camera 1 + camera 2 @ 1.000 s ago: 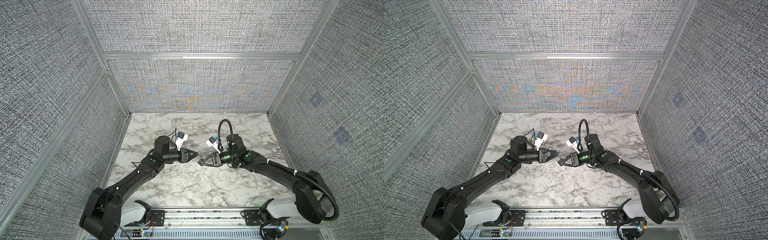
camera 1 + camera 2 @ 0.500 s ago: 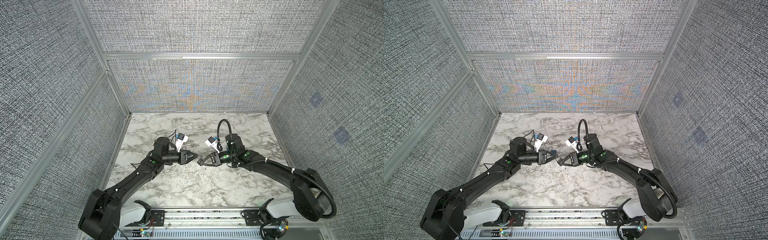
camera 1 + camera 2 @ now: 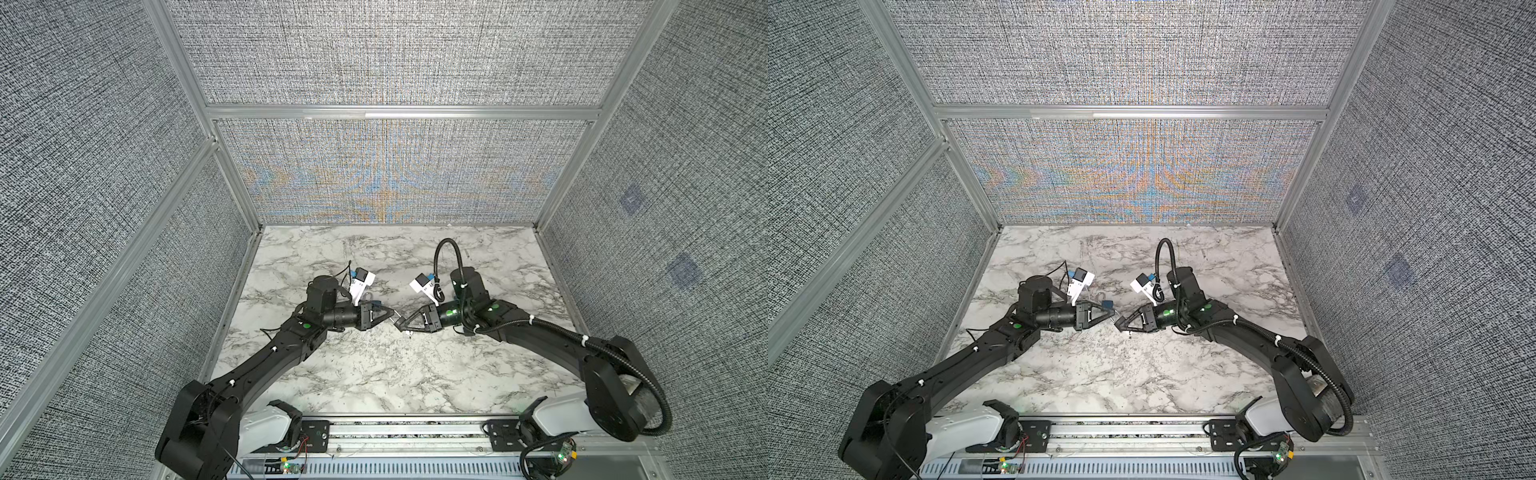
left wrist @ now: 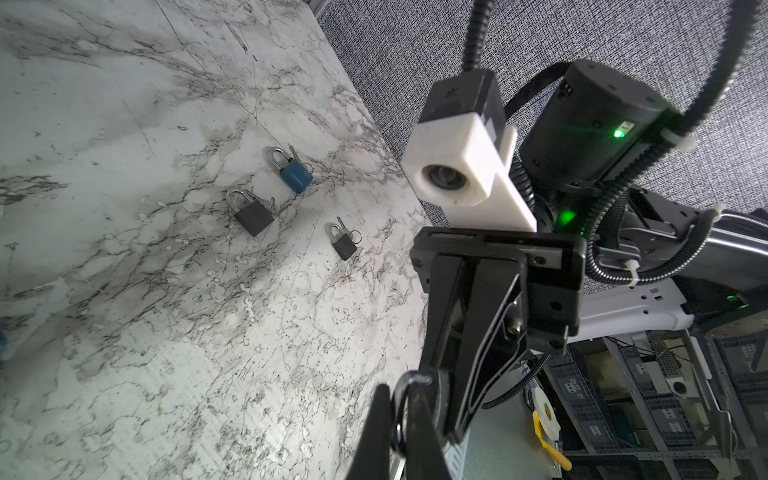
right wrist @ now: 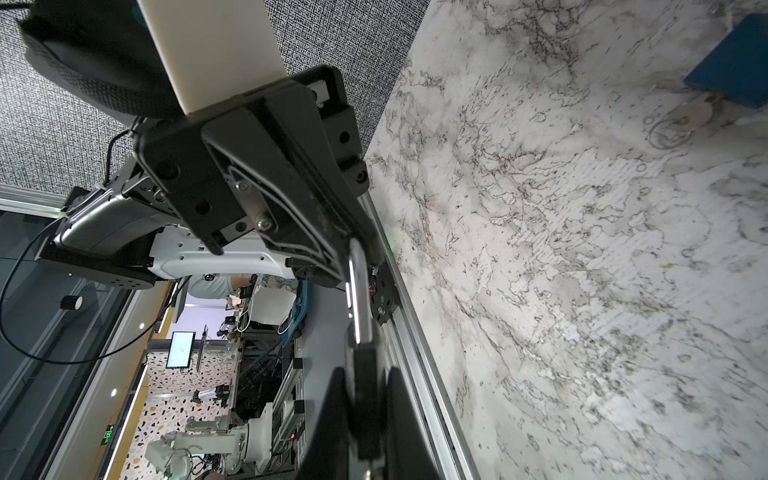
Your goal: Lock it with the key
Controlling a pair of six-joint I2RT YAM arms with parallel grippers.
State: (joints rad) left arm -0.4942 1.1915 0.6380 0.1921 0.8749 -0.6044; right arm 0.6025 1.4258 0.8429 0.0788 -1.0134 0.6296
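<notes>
A second ago the two claws hung a little apart and the left claw [image 3: 390, 323] had its fingers slightly parted. Now they meet tip to tip above the middle of the marble table [image 3: 374, 374], and the left fingers have come together.

The left claw is clamped on the shackle [image 5: 356, 291], a bright, smooth steel bar. The right claw [image 5: 363, 382] is pressed tight on the held padlock [image 5: 365, 399], whose body is dark, matt and blocky. The lock sits clear of the table between the two claws. I cannot make out its key.

A blue padlock [image 3: 1108, 304] lies flat on the table just beside the left claw, with a thin wire key ring [image 5: 675, 124] at its foot. In the left wrist view three more lie near each other, each with small keys: a second blue padlock [image 4: 296, 175], a grey padlock [image 4: 253, 216] and a small black padlock [image 4: 345, 245].

The tabletop is white, veined grey and glossy. The walls [image 3: 395, 62] are coarse grey weave in a ribbed aluminium frame [image 3: 399, 112].
</notes>
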